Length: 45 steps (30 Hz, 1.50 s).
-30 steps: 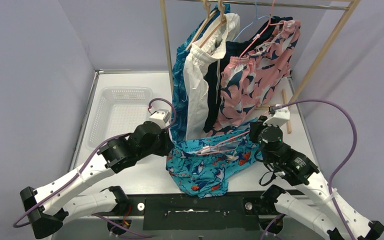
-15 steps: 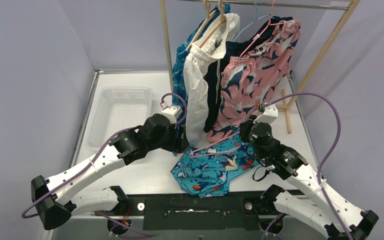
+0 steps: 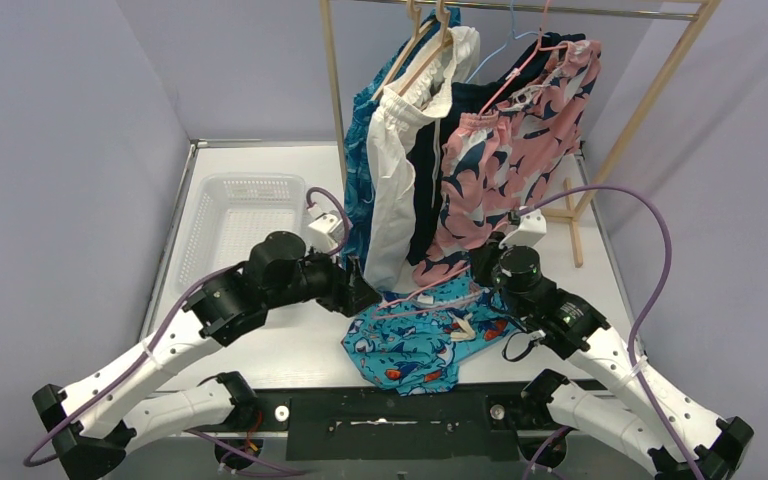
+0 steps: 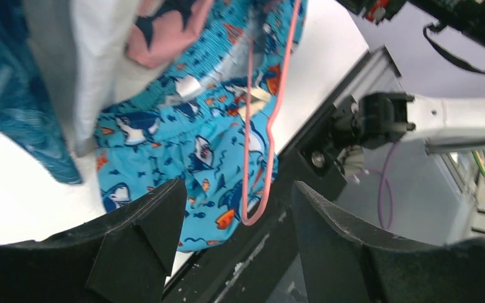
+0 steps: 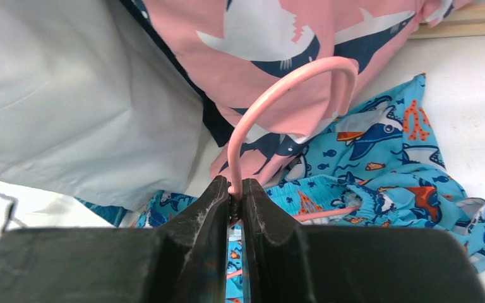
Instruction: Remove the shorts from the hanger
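The teal cartoon-print shorts [image 3: 415, 340] lie crumpled on the table near the front edge. A pink hanger [image 3: 430, 290] slants across them, and its hook [image 5: 290, 82] rises from my right gripper [image 5: 235, 202], which is shut on the hook's stem. In the overhead view that right gripper [image 3: 478, 275] sits at the shorts' far right corner. My left gripper [image 3: 365, 295] hangs open just left of the shorts, holding nothing. In the left wrist view the open gripper [image 4: 237, 189] frames the shorts [image 4: 164, 145] and one looped end of the hanger [image 4: 256, 126].
A wooden rack [image 3: 332, 80] at the back holds pink-and-navy [image 3: 505, 170], white [image 3: 395, 170], navy [image 3: 430, 170] and blue leaf-pattern [image 3: 357, 180] shorts on hangers. A white mesh basket [image 3: 240, 225] stands at the left.
My left gripper has opened, let go of the teal shorts and risen. The right gripper has pulled the hanger down and to the left, and the shorts have bunched rightward.
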Tool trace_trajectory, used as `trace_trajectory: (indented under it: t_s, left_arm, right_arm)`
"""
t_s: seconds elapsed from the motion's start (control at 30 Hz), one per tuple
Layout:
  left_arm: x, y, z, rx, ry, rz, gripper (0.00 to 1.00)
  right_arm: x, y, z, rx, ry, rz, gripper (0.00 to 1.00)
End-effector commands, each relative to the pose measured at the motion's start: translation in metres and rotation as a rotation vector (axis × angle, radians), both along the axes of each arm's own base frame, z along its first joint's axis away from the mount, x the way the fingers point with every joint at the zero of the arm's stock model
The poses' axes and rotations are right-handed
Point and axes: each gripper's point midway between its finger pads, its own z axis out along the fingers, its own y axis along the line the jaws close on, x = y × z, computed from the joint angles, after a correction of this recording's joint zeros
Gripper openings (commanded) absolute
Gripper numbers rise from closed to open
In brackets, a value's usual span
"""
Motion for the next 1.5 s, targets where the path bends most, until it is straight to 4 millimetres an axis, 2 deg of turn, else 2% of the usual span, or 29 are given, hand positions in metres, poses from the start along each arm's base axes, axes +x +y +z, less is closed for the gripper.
trace_trajectory:
  t_s: [0.0, 0.1, 0.2, 0.27, 0.3, 0.33, 0.43, 0.57, 0.67, 0.73, 0.87, 0.93, 1.07, 1.27, 1.37, 1.47]
  left_arm:
    - [-0.019, -0.027, 0.006, -0.078, 0.012, -0.189, 0.61]
    - [-0.028, -0.035, 0.001, -0.069, 0.034, -0.249, 0.61]
    - [-0.033, -0.04, -0.002, -0.055, 0.035, -0.274, 0.57]
    - [-0.035, -0.043, -0.006, -0.035, 0.041, -0.285, 0.43]
    - [-0.036, -0.045, -0.01, -0.016, 0.046, -0.288, 0.27]
    - [-0.036, -0.045, -0.013, -0.001, 0.048, -0.286, 0.18]
    - [-0.038, -0.048, -0.017, 0.022, 0.043, -0.292, 0.0]
    - [-0.041, -0.046, -0.014, 0.037, 0.025, -0.294, 0.0]
    - [-0.04, -0.038, -0.002, 0.061, -0.001, -0.267, 0.0]
    - [-0.035, -0.027, 0.009, 0.086, -0.024, -0.222, 0.0]
    - [-0.035, -0.009, 0.033, 0.095, -0.069, -0.177, 0.0]
    - [-0.038, -0.004, 0.043, 0.081, -0.083, -0.174, 0.0]
    - [-0.042, -0.004, 0.057, 0.033, -0.103, -0.187, 0.0]
    - [-0.034, -0.013, 0.063, -0.025, -0.134, -0.169, 0.0]
    - [-0.028, -0.025, 0.074, -0.094, -0.17, -0.151, 0.0]
    - [-0.032, -0.043, 0.083, -0.166, -0.223, -0.187, 0.0]
  right_arm:
    - [0.005, 0.013, 0.028, 0.097, -0.076, 0.037, 0.0]
    - [0.004, 0.015, 0.029, 0.098, -0.079, 0.054, 0.0]
    - [0.002, 0.018, 0.028, 0.09, -0.067, 0.078, 0.0]
    - [0.002, 0.021, 0.029, 0.085, -0.057, 0.092, 0.0]
    - [0.001, 0.022, 0.029, 0.083, -0.053, 0.097, 0.0]
    - [0.001, 0.022, 0.03, 0.082, -0.051, 0.1, 0.0]
    - [0.0, 0.023, 0.035, 0.086, -0.052, 0.104, 0.0]
    - [-0.002, 0.022, 0.044, 0.116, -0.058, 0.097, 0.02]
    - [-0.005, 0.021, 0.054, 0.155, -0.07, 0.092, 0.12]
    - [-0.008, 0.022, 0.065, 0.188, -0.089, 0.097, 0.2]
    - [-0.014, 0.019, 0.083, 0.259, -0.119, 0.091, 0.52]
    - [-0.018, 0.017, 0.091, 0.294, -0.129, 0.084, 0.6]
    - [-0.027, 0.008, 0.099, 0.36, -0.136, 0.055, 0.63]
    - [-0.048, -0.004, 0.112, 0.565, -0.128, 0.004, 0.64]
    - [-0.058, 0.001, 0.122, 0.684, -0.158, 0.049, 0.65]
    - [-0.062, 0.006, 0.125, 0.754, -0.181, 0.088, 0.65]
